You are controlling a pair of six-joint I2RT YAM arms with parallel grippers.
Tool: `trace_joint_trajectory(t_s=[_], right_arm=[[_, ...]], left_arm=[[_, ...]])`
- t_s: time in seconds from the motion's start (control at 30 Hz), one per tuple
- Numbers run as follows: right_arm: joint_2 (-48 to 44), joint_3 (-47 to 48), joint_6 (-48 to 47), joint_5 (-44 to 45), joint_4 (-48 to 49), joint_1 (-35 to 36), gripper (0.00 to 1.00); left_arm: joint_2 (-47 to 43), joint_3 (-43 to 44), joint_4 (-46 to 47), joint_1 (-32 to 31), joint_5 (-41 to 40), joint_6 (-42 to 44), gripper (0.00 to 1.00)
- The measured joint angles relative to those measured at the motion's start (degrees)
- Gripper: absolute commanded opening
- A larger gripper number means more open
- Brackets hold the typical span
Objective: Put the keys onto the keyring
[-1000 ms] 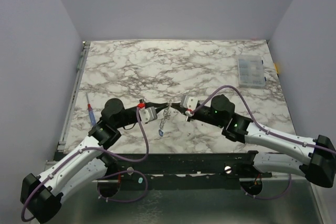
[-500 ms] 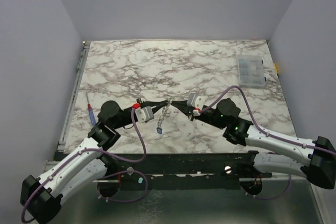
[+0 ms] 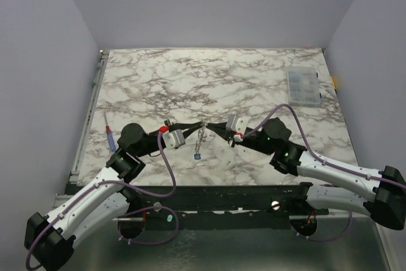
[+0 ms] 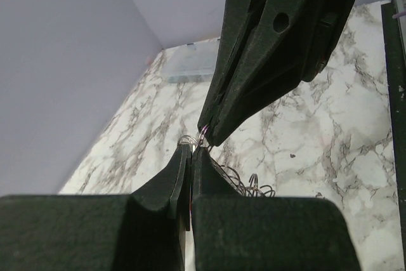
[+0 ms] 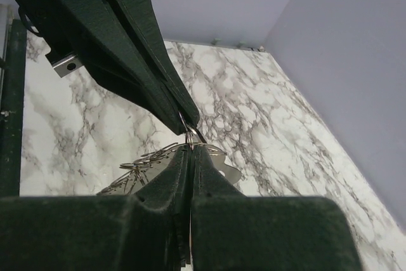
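My two grippers meet tip to tip over the near middle of the marble table (image 3: 190, 80). The left gripper (image 3: 200, 124) and the right gripper (image 3: 210, 125) are both shut on the thin silvery keyring (image 3: 205, 125). A short link chain (image 3: 201, 139) hangs from the ring, and a blue key (image 3: 197, 155) dangles at its lower end. In the left wrist view the keyring (image 4: 203, 135) shows between my left gripper (image 4: 191, 151) and the right one's tips. In the right wrist view the keyring (image 5: 189, 132) sits just above my right gripper (image 5: 190, 151), with the chain (image 5: 143, 163) and a flat silvery piece (image 5: 223, 163) behind it.
A clear compartment box (image 3: 303, 87) lies at the far right of the table. A blue-and-red pen-like tool (image 3: 110, 138) lies by the left edge. A black rail (image 3: 222, 196) runs along the near edge.
Both grippers have risen a little, still pinching the ring together. The wrists have drawn further apart, and the chain with the blue key has swung slightly.
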Motion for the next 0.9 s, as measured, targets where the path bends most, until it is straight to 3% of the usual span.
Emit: trace_joint_trajectory(t_s=[0.13,0.3,0.53,0.77,0.9], right_arm=[[0.3,1.4,-1.6,-0.9,-3.2,-0.1,0.33],[0.5,2.6,-2.7,-1.0,-6.6,-0.1,0.40],[1.6,7.0,-3.0,-2.3,-10.6,-0.1,0.42],[4.5,12.7,-4.5,-4.3,-16.9,-0.2,0.27],[6.3,15.0,-5.2,-5.0,-20.0,-0.3,0.27]], left_arm=[[-0.1,-0.2,-0.5,0.0,-0.3,0.0,0.00],[-0.2,-0.2,-0.5,0.0,-0.3,0.0,0.00],[-0.2,-0.2,-0.5,0.0,-0.3,0.0,0.00],[-0.2,-0.2,-0.7,0.3,-1.0,0.0,0.00],[-0.2,-0.2,-1.8,0.5,-2.2,0.0,0.00]])
